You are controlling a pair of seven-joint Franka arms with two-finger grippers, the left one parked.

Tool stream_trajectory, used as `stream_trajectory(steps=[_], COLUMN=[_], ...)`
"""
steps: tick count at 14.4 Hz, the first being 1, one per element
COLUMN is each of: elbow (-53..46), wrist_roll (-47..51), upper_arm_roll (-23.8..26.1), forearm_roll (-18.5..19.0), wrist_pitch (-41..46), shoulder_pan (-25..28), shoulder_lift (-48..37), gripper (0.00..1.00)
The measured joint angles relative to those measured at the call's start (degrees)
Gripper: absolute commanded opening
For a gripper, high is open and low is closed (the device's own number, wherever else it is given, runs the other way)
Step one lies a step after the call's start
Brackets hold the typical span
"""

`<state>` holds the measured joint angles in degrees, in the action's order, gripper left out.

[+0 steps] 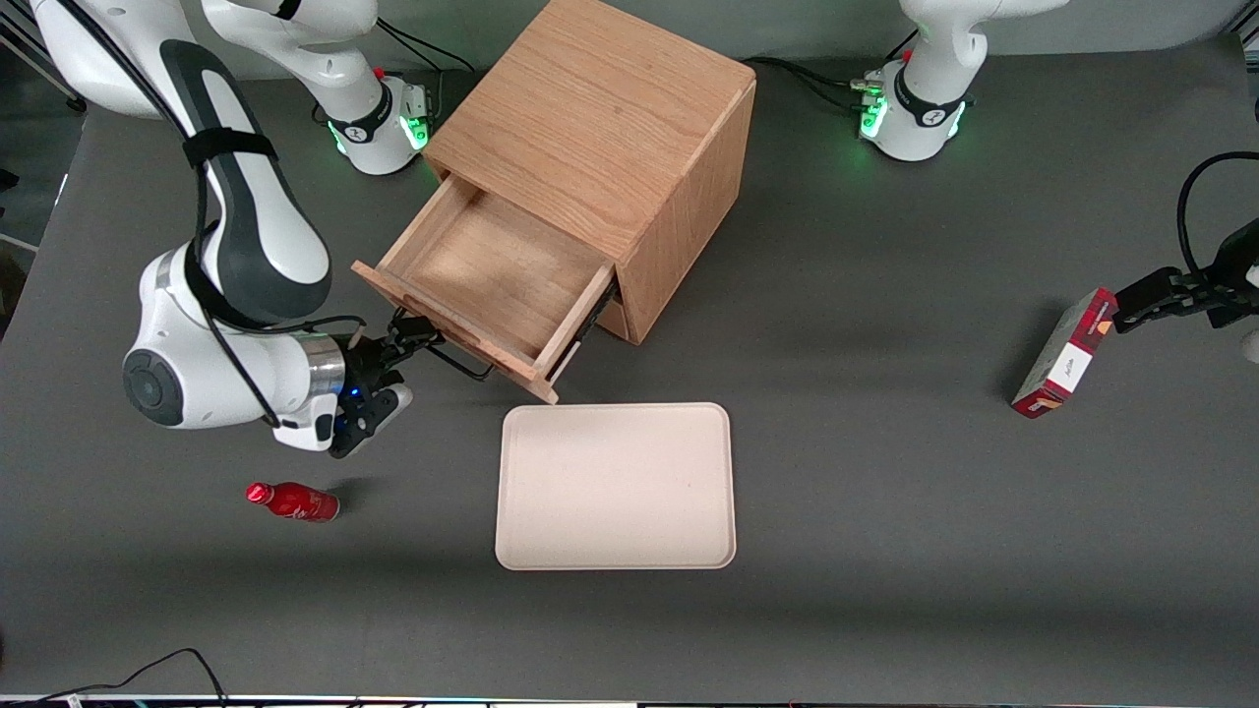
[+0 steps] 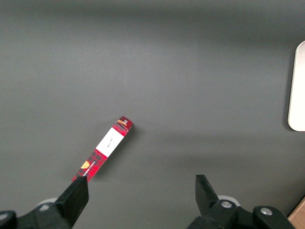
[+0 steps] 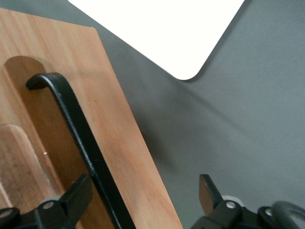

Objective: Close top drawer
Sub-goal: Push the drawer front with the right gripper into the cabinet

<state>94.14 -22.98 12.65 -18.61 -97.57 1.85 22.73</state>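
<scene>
Top drawer [image 1: 492, 285] stands pulled well out of the oak cabinet [image 1: 600, 128], its interior bare wood. Its black wire handle [image 3: 81, 143] runs between the spread fingers of the claw [image 3: 143, 200], which grips nothing. Claw [image 1: 408, 334] sits directly at the drawer front, above the desk [image 1: 885, 492], near the cream tray [image 1: 615, 487].

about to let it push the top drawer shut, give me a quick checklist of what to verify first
1. top drawer pulled out, needs closing: ok.
2. Drawer interior holds nothing: ok.
3. gripper in front of the drawer, at its handle: ok.
4. Fingers open, one each side of the handle: ok.
5. tray and bottle out of the push path: ok.
6. Drawer slides free: cannot tell.
</scene>
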Motion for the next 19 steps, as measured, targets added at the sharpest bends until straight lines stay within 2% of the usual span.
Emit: stream_trajectory(steps=[5,9,14,19], elbow=[6.3,12.2,17.5,22.5], wrist_roll=[3.7,4.3,8.9,9.2], upper_arm_roll=[3.0,4.5,8.0,9.4], forearm_roll=[-0.6,-3.3,-3.7,-6.8], wrist_pitch=[-3.2,-6.4,-8.2,-9.3], shoulder_pan=[0.0,0.0,0.0,0.0], shoulder_lift=[-3.9,-7.6,-12.1,-16.6], gripper=[1.0,1.0,1.0,1.0])
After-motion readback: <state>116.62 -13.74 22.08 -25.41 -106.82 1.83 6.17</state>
